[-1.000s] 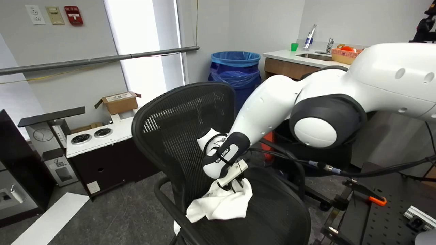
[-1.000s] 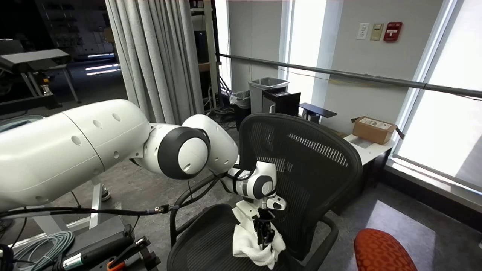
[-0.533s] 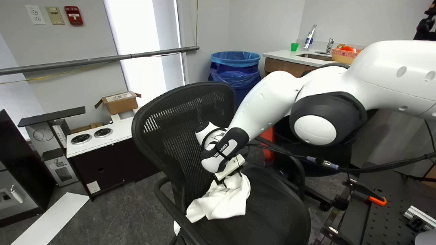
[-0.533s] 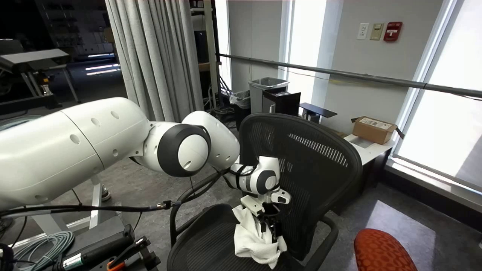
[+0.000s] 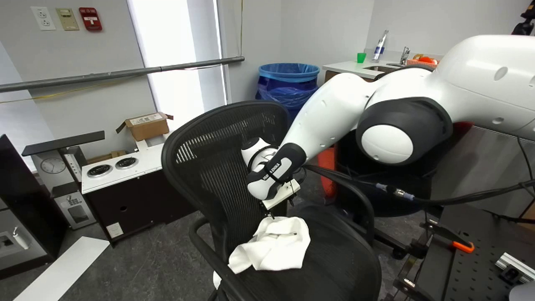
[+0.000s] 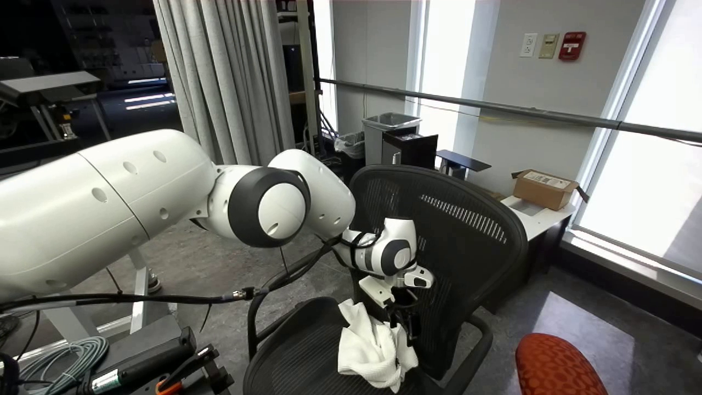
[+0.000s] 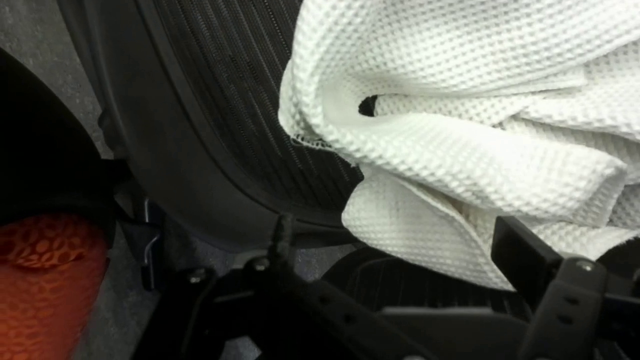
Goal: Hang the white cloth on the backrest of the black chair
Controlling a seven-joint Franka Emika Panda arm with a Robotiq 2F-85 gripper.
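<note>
Spread wide, the claw (image 7: 400,240) appears to hold nothing: in the wrist view its fingers (image 7: 525,260) stand well apart and no fabric is pinched between them. One finger overlaps the white cloth (image 7: 470,155) there, but whether it touches I cannot say. In both exterior views the claw hangs low, just in front of the backrest (image 5: 225,163) and well below its top.

The cloth lies crumpled in loose folds on the seat (image 5: 330,263) of the black chair (image 6: 296,351), near the foot of the backrest. In an exterior view a white end (image 5: 216,280) shows beyond the armrest (image 5: 215,259), seemingly part of the same cloth.

As for progress, the cloth is on the chair the task names, but none of it is draped over the backrest, so I judge the hanging itself undone. What seems left is the main work: take a firm hold of a fold, lift it clear of seat and armrest, carry it up over the top, let it drop on both sides, then release and back away. Whether the claw is about to grasp or to withdraw, these views do not settle.
</note>
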